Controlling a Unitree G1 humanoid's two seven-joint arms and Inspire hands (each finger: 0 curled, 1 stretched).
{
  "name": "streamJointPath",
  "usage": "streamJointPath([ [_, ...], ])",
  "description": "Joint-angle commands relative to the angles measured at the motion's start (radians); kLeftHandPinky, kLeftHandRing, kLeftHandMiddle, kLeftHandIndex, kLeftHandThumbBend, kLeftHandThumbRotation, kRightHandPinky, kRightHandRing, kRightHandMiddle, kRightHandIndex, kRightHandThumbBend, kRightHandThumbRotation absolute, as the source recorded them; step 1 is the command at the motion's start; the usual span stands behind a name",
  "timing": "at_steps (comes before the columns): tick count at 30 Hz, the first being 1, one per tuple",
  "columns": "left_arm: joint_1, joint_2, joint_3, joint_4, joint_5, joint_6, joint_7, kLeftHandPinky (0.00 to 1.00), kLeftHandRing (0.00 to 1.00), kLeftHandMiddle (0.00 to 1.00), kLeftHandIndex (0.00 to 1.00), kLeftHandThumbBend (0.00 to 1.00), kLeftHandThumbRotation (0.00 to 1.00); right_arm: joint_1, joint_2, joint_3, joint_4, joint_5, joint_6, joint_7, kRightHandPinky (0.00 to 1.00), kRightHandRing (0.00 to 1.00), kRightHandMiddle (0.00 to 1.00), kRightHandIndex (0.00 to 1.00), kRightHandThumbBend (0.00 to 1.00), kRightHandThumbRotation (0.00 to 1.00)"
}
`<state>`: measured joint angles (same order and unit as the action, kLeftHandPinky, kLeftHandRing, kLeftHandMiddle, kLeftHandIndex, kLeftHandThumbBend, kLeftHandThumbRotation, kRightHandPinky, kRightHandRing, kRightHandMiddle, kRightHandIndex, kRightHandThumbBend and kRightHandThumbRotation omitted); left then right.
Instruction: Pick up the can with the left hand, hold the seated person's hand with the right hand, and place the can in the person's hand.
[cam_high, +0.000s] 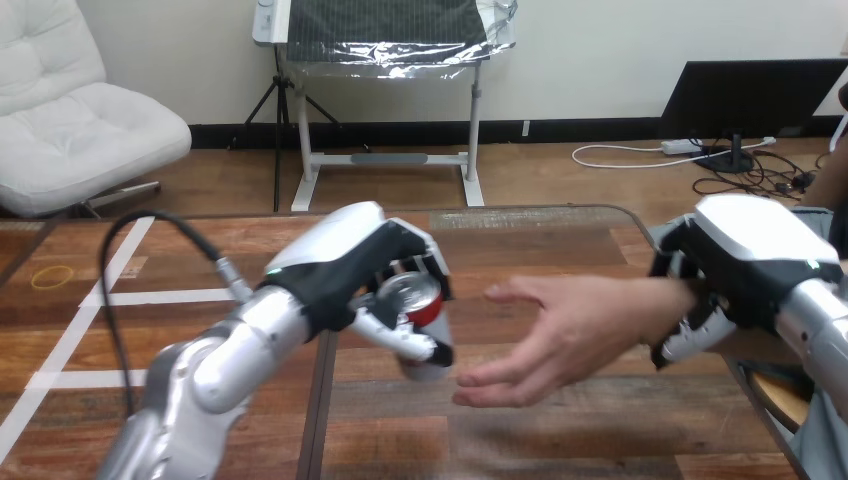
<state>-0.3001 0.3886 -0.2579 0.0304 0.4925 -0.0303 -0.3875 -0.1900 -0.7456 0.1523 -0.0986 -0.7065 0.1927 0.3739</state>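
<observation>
1. Over mid-bench, the left hand has the can up off the bench, fingers curled over it from above and thumb under. Clenched on the can. Pickup: done.
2. The can is tilted, silver top towards the camera, red side showing between the fingers. It sits just left of the person's hand, near the fingertips but apart from them.
3. The person's hand reaches in from the right, palm open and turned up and leftwards, fingers spread towards the can. Nothing is in it.
4. The right hand is at the person's wrist: dark fingers wrap over the top and white-tipped ones show under it. It reads as grasping the wrist rather than the hand itself. Support step: done, by my judgement.
5. What's left is to carry the can the short gap rightwards, set it in the palm, and release. Handover not yet made.
6. Pose: the left arm comes up from bottom left, forearm angled right, back of the hand up. The right forearm enters from the right edge, with the back of the hand up and towards the camera.
</observation>
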Motion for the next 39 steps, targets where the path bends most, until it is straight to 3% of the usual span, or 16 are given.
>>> streamJointPath([
  [1,-0.169,-0.047,-0.024,-0.009,0.007,-0.011,0.011,0.35,0.4,0.46,0.48,0.63,0.0,-0.074,-0.032,-0.075,-0.121,-0.016,0.025,0.01,0.22,0.3,0.39,0.49,0.77,0.0],
  [10,-0.217,-0.096,-0.054,0.003,0.018,0.001,0.012,0.34,0.39,0.45,0.47,0.64,0.0,-0.074,-0.032,-0.085,-0.149,-0.005,-0.002,0.0,0.19,0.26,0.35,0.48,0.79,0.0],
  [30,-0.28,-0.186,-0.122,0.011,0.056,0.038,0.005,0.33,0.38,0.44,0.46,0.64,0.0,-0.106,-0.016,-0.073,-0.221,-0.035,0.073,0.071,0.14,0.21,0.29,0.48,0.77,0.0],
  [39,-0.29,-0.212,-0.147,0.012,0.064,0.044,0.008,0.31,0.36,0.44,0.46,0.64,0.0,-0.114,-0.014,-0.066,-0.237,-0.053,0.079,0.091,0.15,0.21,0.3,0.48,0.77,0.0],
])
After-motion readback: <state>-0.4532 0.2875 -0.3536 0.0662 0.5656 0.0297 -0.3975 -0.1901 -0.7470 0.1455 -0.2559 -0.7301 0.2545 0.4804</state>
